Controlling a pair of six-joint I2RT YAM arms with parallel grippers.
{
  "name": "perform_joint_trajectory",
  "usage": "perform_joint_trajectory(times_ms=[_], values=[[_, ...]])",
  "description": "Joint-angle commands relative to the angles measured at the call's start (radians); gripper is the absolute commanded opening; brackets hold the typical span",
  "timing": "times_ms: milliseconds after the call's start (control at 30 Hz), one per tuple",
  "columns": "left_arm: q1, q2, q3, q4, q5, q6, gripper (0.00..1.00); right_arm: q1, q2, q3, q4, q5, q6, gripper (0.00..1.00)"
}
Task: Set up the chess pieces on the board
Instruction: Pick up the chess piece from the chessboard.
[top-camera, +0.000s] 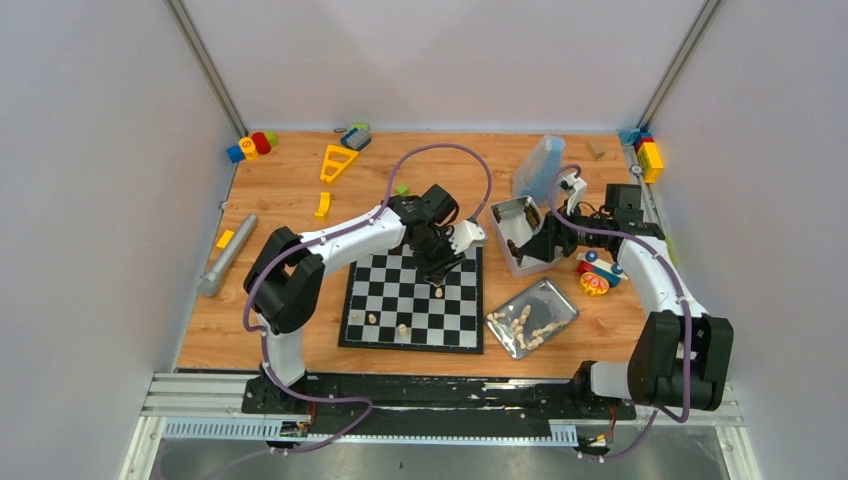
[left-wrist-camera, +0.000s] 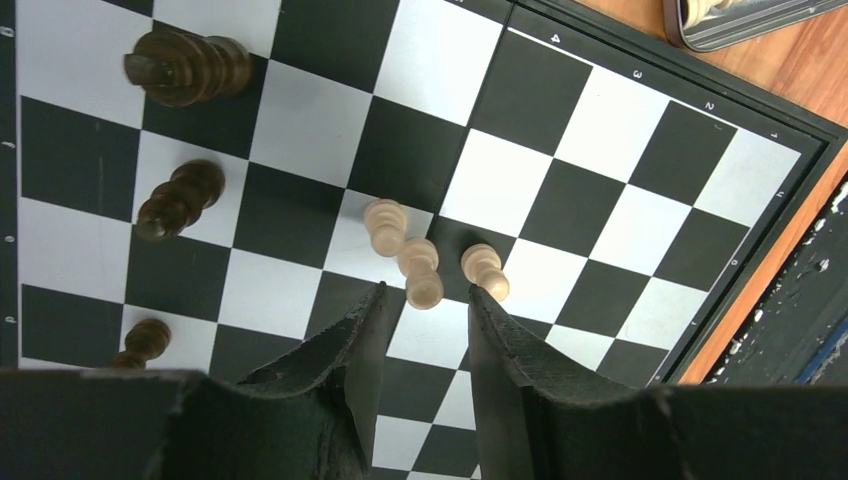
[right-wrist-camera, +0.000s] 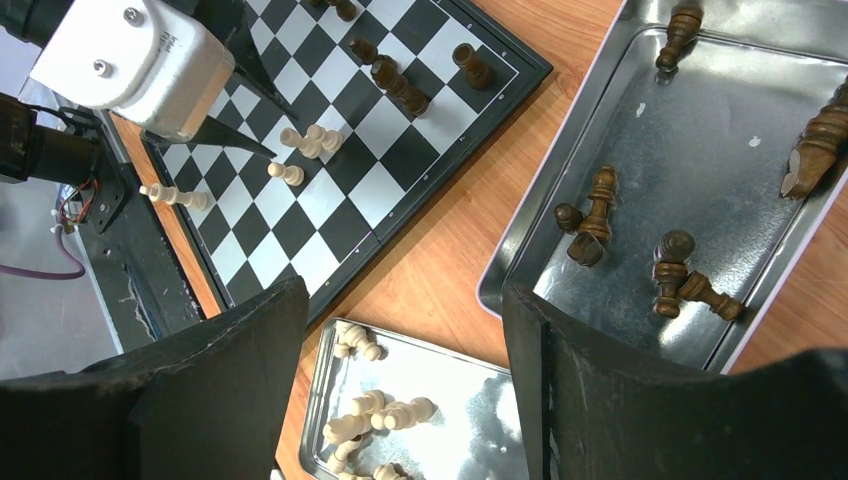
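Three cream pieces (left-wrist-camera: 420, 272) clustered on board (top-camera: 452, 322), centre of wooden surface (top-camera: 300, 200) | three dark pieces (left-wrist-camera: 180, 200) near board edge | left fingers (left-wrist-camera: 345, 370) slightly parted, empty, tips just short of cluster | right fingers (right-wrist-camera: 235, 380) wide apart, empty, above dark-piece tray (right-wrist-camera: 720, 130)

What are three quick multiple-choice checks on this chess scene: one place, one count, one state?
1. The tray of cream pieces lies:
A) on the table, right of the board
B) on the board
C) behind the board

2. Cream pieces in the left wrist view:
A) one
B) three
C) six

3. The left gripper has its jaws:
A) open and empty
B) shut on a dark piece
C) shut on a cream piece

Answers:
1 A, the top view shows it off the board's right edge.
2 B, three sit just beyond the jaws.
3 A, board squares show between the jaws.
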Motion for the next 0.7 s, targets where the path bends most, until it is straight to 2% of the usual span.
perform_joint_trajectory(times_ms=[0,667], values=[[-0.012,0.01,0.034,0.012,0.009,-0.028,0.43,0.002,-0.01,0.008,0.007,-0.02,-0.033,0.72],[-0.023,0.041,0.023,0.038,-0.022,-0.026,0.32,0.002,-0.006,0.011,0.001,-0.022,-0.036,0.72]])
